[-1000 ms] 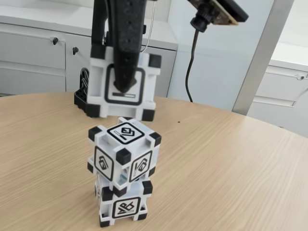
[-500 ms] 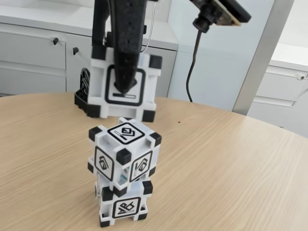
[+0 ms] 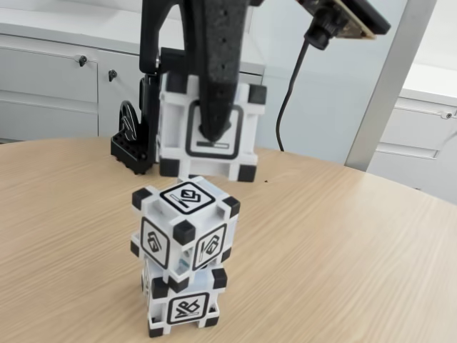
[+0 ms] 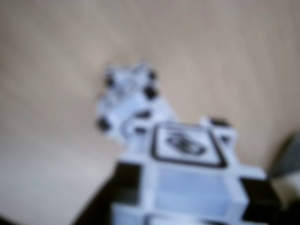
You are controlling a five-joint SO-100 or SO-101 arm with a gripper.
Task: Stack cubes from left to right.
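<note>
Two white cubes with black corners stand stacked near the table's front edge in the fixed view, the upper cube (image 3: 184,221) turned slightly on the lower cube (image 3: 187,307). A third cube (image 3: 175,121) hangs in the air just above and a little behind the stack, and my black gripper (image 3: 211,132) is shut on it, one finger running down its front face. In the blurred wrist view the held cube (image 4: 187,164) fills the bottom, and the stack (image 4: 129,96) lies below it towards the upper left.
The round wooden table (image 3: 343,243) has free room to the right and left of the stack. The arm's black base (image 3: 132,146) stands behind. A camera on a cable (image 3: 343,18) hangs at the upper right, with grey cabinets (image 3: 50,78) and a grey post (image 3: 389,78) beyond.
My gripper has carried the held cube to the right, so it now hangs less directly over the stack. The two stacked cubes have not moved.
</note>
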